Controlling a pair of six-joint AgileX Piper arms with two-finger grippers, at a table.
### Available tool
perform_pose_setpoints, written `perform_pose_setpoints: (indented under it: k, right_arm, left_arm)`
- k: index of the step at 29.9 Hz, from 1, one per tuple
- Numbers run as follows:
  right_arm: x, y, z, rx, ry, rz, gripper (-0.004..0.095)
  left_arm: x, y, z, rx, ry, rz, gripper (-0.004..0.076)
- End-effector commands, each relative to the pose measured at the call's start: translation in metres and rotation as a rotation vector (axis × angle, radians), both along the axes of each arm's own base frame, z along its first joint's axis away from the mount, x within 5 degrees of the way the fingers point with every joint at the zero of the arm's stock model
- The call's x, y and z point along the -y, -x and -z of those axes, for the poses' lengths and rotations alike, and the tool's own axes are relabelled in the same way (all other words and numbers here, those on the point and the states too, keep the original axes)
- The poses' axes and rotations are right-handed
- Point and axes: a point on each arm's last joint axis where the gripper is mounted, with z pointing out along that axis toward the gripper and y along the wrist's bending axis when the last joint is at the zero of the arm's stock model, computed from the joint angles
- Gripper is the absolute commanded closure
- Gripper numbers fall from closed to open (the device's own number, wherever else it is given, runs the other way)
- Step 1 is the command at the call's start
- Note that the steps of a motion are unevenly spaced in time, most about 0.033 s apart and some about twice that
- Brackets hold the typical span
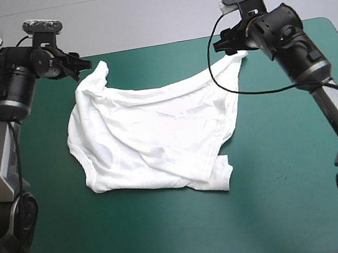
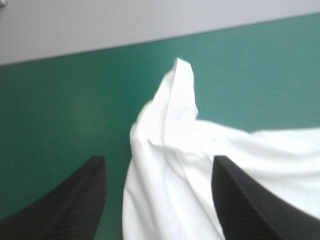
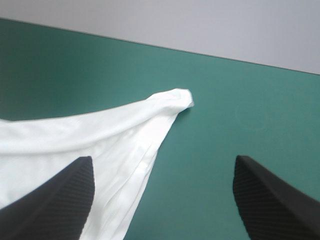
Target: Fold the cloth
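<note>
Here we are, both arms poised at the far side of the white short-sleeved T-shirt (image 1: 157,134), which lies spread but rumpled on the matte teal-green table cover (image 1: 288,166), one near corner doubled over on itself. The left pincer (image 1: 79,67) is spread wide. A soft peak of fabric rises just ahead of it, and the cloth runs back between its ribbed black fingers (image 2: 75,200). The right pincer (image 1: 226,43) is spread as well, with the shirt's other far corner ahead of it, rolled into a small rounded tip. That corner sits nearer one finger than the other, and bare cover lies between the tips.

I judge this to be the grasp before the first fold, with nothing pinched yet. From above I can't quite say whether either fingertip touches the fabric. The next move calls for the right pincer to go to the shirt's near edge and the left to its left edge, and press together on thin, limp knit. The right one looks to need a long move toward the near edge first. The material drapes and creases easily, so a shallow bite may slip.
</note>
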Motion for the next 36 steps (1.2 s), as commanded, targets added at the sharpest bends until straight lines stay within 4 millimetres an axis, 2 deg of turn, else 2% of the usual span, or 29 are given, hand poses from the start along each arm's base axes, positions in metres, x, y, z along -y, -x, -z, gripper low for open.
perform_pose_setpoints:
  k: [1, 4, 9, 11, 14, 20, 27, 36]
  right_arm:
    - [0.005, 0.046, -0.042, 0.029, -0.030, -0.080, 0.0226]
    - [0.002, 0.067, -0.044, -0.065, -0.050, -0.128, 0.0239]
    - [-0.011, 0.081, -0.036, -0.175, -0.141, -0.276, 0.0262]
    - [-0.016, 0.085, -0.031, -0.211, -0.174, -0.332, 0.0261]
    - [-0.024, 0.087, -0.010, -0.306, -0.216, -0.396, 0.0262]
    - [-0.053, 0.096, 0.038, -0.448, -0.166, -0.496, 0.0261]
    - [-0.109, 0.126, 0.075, -0.477, -0.111, -0.660, 0.0261]
    - [-0.168, 0.156, 0.113, -0.528, 0.059, -0.798, 0.0288]
  left_arm:
    - [-0.019, 0.033, -0.030, -0.045, 0.041, -0.007, 0.0283]
    - [-0.036, 0.038, -0.025, -0.121, 0.033, -0.049, 0.0283]
    - [-0.060, 0.037, -0.025, -0.110, 0.079, -0.086, 0.0283]
    - [-0.069, 0.034, -0.024, -0.094, 0.112, -0.101, 0.0283]
    - [-0.078, 0.025, -0.013, -0.123, 0.134, -0.119, 0.0283]
    - [-0.076, -0.012, 0.041, -0.257, 0.149, -0.087, 0.0283]
    - [-0.069, -0.052, 0.102, -0.314, 0.162, -0.077, 0.0283]
    - [-0.049, -0.074, 0.163, -0.436, 0.139, -0.043, 0.0283]
